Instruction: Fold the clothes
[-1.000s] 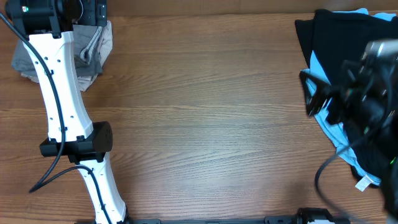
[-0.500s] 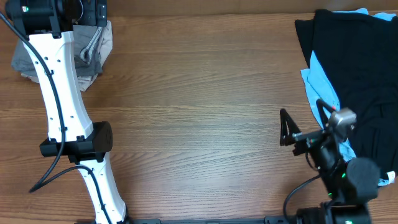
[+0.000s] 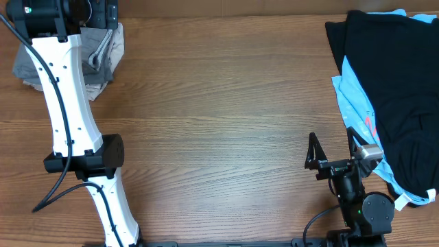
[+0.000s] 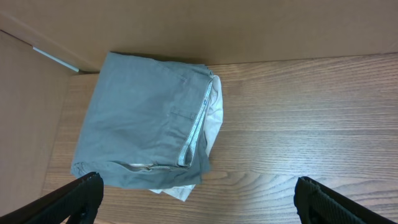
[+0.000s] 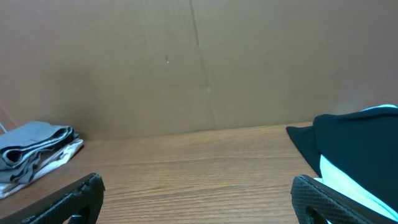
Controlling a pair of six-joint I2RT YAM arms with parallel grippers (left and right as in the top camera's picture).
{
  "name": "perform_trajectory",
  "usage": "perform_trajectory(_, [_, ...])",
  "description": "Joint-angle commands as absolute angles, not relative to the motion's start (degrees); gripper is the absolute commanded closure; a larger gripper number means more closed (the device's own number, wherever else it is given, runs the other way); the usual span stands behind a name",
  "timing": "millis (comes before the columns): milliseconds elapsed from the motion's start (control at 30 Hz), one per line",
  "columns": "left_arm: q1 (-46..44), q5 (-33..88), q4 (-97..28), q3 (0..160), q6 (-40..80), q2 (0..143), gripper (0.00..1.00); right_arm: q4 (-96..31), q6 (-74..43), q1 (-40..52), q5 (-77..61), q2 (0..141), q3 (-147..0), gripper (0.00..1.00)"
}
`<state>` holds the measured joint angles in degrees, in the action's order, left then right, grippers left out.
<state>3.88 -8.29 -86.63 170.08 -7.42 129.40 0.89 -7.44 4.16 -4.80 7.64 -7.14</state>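
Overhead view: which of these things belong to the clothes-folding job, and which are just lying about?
Part of the job:
- grey shorts, folded, far left corner
- black garment and light-blue garment, heaped at the right
- left gripper and right gripper, both open and empty

Just there:
- wooden table
- cardboard wall behind it

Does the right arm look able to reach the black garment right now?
Probably yes. The right gripper is open and empty, and the black garment lies close beside it with nothing standing between.
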Motion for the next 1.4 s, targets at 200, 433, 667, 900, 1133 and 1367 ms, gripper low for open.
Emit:
perform_trajectory(200, [4.1, -7.9, -86.6, 169.9, -6.8, 129.6, 0.00, 1.1, -7.5, 4.5, -2.9, 2.6, -0.4, 0.00])
perform_trajectory(433, [4.1, -7.9, -86.6, 169.9, -6.8, 129.6, 0.00, -3.8, -7.5, 4.5, -1.5, 0.1, -0.4, 0.00])
perform_trajectory(667, [4.1, -7.9, -86.5, 169.9, -6.8, 129.6, 0.00, -4.6, -7.5, 4.5, -1.5, 0.1, -0.4, 0.00])
perform_trajectory(900, [4.1, -7.9, -86.5, 169.9, -6.8, 129.6, 0.00, -4.6, -7.5, 4.5, -1.5, 0.1, -0.4, 0.00])
perform_trajectory(1133, [4.1, -7.9, -86.5, 169.9, -6.8, 129.6, 0.00, -4.6, -7.5, 4.5, -1.5, 0.1, -0.4, 0.00])
perform_trajectory(1367, [4.1, -7.9, -86.5, 169.9, -6.8, 129.6, 0.00, -4.6, -7.5, 4.5, -1.5, 0.1, -0.4, 0.00])
